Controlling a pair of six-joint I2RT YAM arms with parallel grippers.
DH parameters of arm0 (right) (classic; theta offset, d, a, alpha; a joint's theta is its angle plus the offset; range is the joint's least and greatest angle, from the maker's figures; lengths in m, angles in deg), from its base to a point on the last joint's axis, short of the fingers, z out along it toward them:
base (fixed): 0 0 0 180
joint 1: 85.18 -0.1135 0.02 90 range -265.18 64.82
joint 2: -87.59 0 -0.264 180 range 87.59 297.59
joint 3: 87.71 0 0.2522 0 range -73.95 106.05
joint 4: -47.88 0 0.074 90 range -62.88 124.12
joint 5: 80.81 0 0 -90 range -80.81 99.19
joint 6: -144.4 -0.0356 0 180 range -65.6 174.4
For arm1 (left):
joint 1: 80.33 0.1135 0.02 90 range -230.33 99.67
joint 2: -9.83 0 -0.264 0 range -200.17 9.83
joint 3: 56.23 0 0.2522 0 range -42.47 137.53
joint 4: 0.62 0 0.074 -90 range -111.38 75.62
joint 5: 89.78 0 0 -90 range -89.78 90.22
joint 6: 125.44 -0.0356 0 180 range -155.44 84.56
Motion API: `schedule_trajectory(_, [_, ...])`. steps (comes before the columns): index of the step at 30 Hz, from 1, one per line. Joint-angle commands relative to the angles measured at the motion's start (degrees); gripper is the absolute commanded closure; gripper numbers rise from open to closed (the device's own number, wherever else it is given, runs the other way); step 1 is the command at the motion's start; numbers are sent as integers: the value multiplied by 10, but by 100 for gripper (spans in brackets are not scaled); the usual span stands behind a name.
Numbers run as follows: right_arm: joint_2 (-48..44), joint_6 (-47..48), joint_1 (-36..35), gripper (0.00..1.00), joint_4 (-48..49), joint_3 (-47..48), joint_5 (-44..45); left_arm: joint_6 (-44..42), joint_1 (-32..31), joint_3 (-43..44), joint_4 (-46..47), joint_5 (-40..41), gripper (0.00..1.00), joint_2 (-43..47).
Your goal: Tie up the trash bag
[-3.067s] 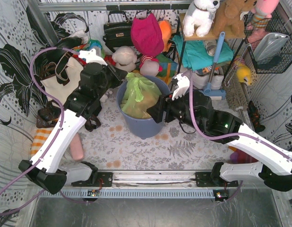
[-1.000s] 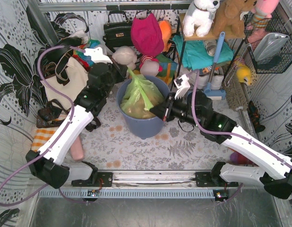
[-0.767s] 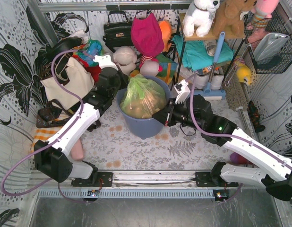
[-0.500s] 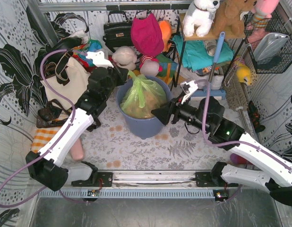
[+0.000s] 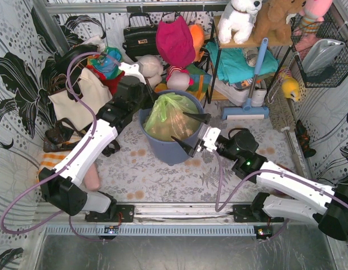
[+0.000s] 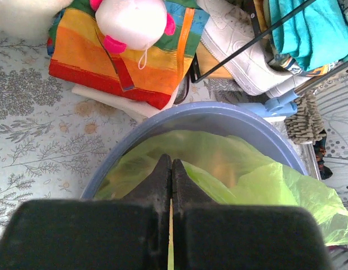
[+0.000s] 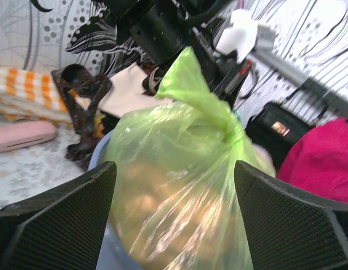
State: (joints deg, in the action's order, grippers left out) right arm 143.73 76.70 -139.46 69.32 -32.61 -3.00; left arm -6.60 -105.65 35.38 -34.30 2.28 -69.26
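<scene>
The lime-green trash bag (image 5: 171,115) sits in the round blue-grey bin (image 5: 163,151), with brown paper showing through. Its top is gathered into a neck with a tail pointing up-left. My left gripper (image 5: 146,94) is at the bin's back-left rim. In the left wrist view it (image 6: 169,163) is shut, with a thin green sliver between the fingers, over the bag (image 6: 241,174) and the bin rim (image 6: 219,111). My right gripper (image 5: 188,130) is wide open at the bin's right side. In the right wrist view it (image 7: 174,169) faces the bag (image 7: 191,129) without gripping it.
A cream tote bag (image 5: 78,95) stands left of the bin. A black handbag (image 5: 139,36), pink cloth (image 5: 175,39) and plush toys lie behind it. A shelf with teal cloth (image 5: 236,62) and a blue-handled tool (image 5: 254,73) stand right-rear. A rainbow cloth (image 6: 123,62) and white shoe (image 6: 236,50) lie near the bin.
My right gripper has turned at the right side of the bin and opened wide. My left gripper has moved in to the bin's back-left rim, still pinching the bag's tail.
</scene>
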Motion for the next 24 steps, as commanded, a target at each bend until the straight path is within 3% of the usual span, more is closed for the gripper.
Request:
schedule_trajectory(1, [31,116,0,15,153,-3,-29,4,4,19,13,-20,100,22])
schedule_trajectory(5, [76,132,0,18,228,8,-31,7,4,21,39,-25,100,43])
schedule_trajectory(10, [131,160,-1,24,251,49,-51,6,4,33,33,-27,100,43])
schedule_trajectory(20, [174,184,-1,66,261,97,-66,5,3,48,37,-38,100,48])
schedule_trajectory(22, [174,184,-1,69,258,101,-74,2,4,53,44,-40,100,50])
schedule_trajectory(24, [176,184,-1,65,254,106,-79,2,4,57,53,-44,100,54])
